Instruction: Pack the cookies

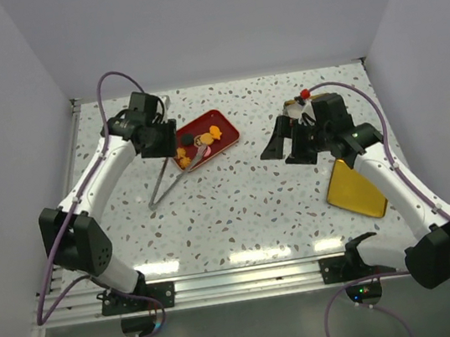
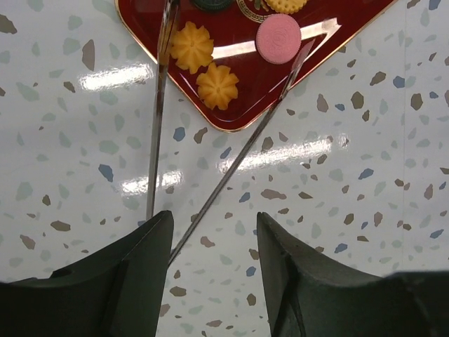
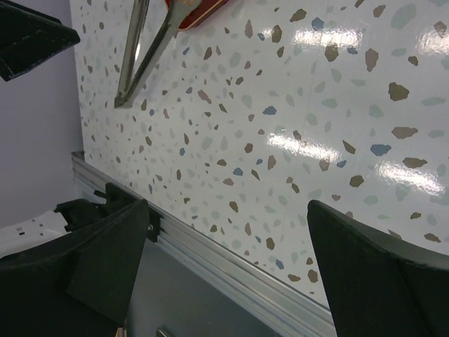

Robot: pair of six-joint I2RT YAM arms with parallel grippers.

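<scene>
Though small, ridged orange cookies [image 2: 191, 46]

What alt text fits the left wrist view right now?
Metal tongs lie on the speckled table, tips over a red tray holding two orange flower-shaped cookies and a pink cookie. The left gripper fills the bottom edge, fingers apart, holding nothing.

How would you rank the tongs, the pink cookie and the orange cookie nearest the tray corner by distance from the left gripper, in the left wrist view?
1. Tongs, just ahead of the left gripper.
2. Orange cookie, at the tray corner.
3. Pink cookie, farther back, right side.
</scene>
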